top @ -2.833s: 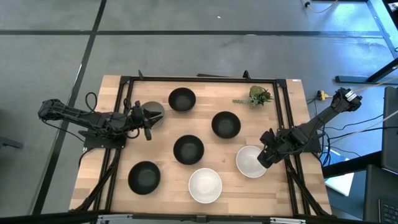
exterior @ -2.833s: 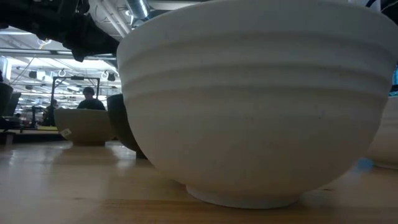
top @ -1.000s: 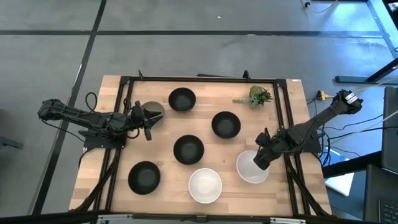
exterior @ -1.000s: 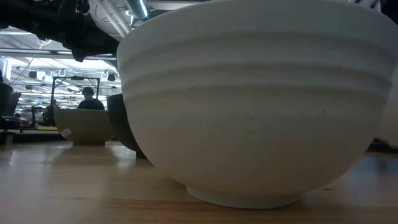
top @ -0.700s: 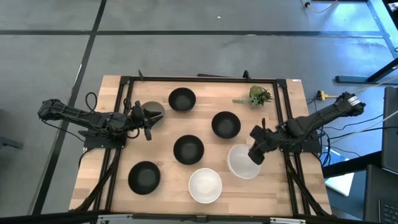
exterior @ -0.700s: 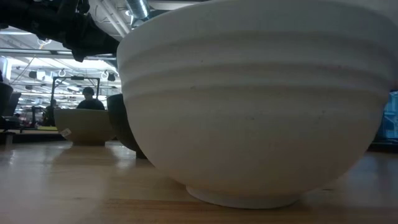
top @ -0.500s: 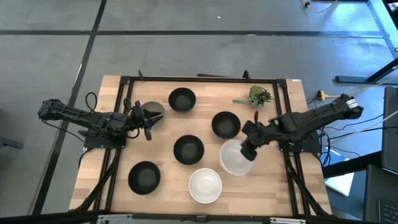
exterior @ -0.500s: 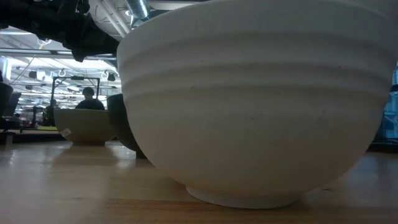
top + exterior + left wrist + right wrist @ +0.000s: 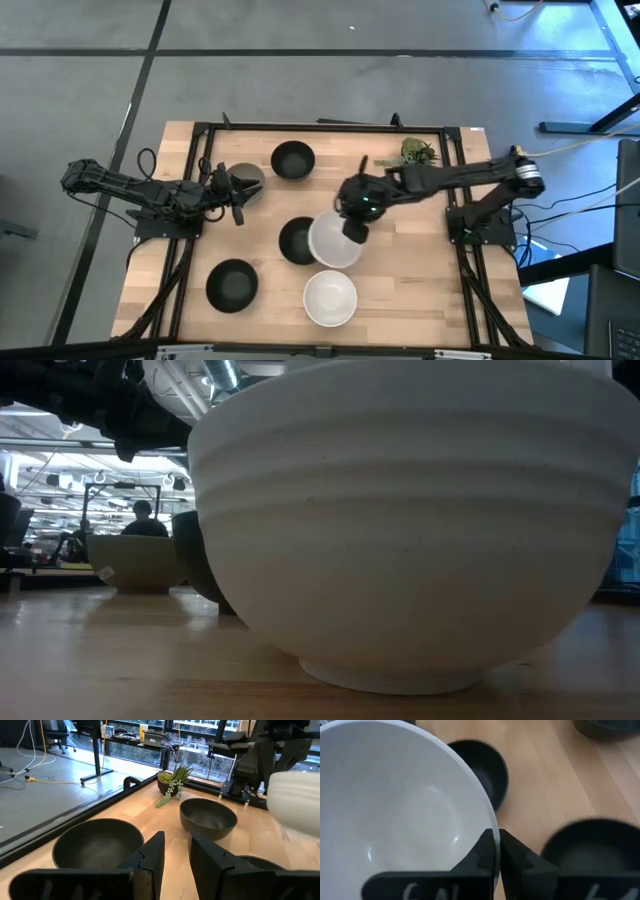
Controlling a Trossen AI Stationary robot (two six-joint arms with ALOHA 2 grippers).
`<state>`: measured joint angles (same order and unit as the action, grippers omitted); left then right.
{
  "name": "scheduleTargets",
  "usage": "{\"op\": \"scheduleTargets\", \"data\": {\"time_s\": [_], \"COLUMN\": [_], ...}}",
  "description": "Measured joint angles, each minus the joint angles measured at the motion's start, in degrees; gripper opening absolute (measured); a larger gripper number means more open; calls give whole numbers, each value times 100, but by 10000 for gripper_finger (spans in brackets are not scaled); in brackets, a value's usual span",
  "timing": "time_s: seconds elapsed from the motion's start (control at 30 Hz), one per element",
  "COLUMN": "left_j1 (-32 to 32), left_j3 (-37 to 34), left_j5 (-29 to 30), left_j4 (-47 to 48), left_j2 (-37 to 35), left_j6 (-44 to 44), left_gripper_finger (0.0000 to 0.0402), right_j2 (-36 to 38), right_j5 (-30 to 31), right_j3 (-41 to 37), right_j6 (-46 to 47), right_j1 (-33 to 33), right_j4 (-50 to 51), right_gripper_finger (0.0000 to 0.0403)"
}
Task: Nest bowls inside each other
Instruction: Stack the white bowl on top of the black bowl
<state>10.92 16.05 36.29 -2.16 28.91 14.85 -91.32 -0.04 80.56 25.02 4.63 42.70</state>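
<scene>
My right gripper [image 9: 352, 226] hangs over the table's middle, shut on a white bowl [image 9: 334, 241] that partly covers a black bowl [image 9: 293, 240]. A second white bowl [image 9: 330, 298] stands near the front edge and fills the low view [image 9: 410, 530]. More black bowls stand at the far side [image 9: 292, 158] and the near left [image 9: 232, 285]. My left gripper [image 9: 238, 208] waits at the left beside a grey-green bowl [image 9: 250, 178], open, with nothing between its fingers [image 9: 152, 856]. My right gripper pinches the white bowl's rim [image 9: 489, 826] on the side toward the table's right, one finger inside the bowl and one outside. The fingers come from above, slanting down from the right. The bowl hangs clear of the table, mouth up, over the middle black bowl's right part.
A green plant sprig [image 9: 418, 152] lies at the far right. A black frame [image 9: 320, 127] runs along the table's far and side edges. In the right wrist view, black bowls [image 9: 482, 765] [image 9: 592, 852] show below the held bowl. People and desks show in the room behind.
My right gripper has carried the white bowl, lifted clear of the table, from the near right toward the table's left edge and a little toward the far edge. It now hangs over the middle black bowl. The arm now reaches across the black bowl at the right middle.
</scene>
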Motion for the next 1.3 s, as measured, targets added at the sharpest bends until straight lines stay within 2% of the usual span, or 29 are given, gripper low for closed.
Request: {"op": "scheduleTargets", "data": {"time_s": [0.17, 0.33, 0.6, 0.9, 1.07, 1.3], "left_j1": [-2, -2, -2, -2, -2, -2], "left_j3": [0, -2, 0, -1, 0, 0], "left_j5": [0, 0, 2, 3, 42, 44], "left_j4": [20, 18, 18, 39, 44, 46], "left_j2": [0, -2, -2, -2, -2, -2], "left_j6": [-26, -37, -357, -646, -658, -796], "left_gripper_finger": [82, 82, 82, 82, 82, 82], "right_j2": [-676, -1287, -1985, -2100, -2100, -2100], "right_j5": [-231, -1028, -1315, -1317, -1313, -1315], "right_j3": [322, 406, 607, 651, 651, 651], "right_j6": [-299, -440, -456, -456, -434, -427], "right_j1": [-250, -532, -746, -807, -823, -819], "right_j4": [-177, -694, -903, -1086, -1067, -997], "right_gripper_finger": [10, 10, 10, 12, 45, 54]}}
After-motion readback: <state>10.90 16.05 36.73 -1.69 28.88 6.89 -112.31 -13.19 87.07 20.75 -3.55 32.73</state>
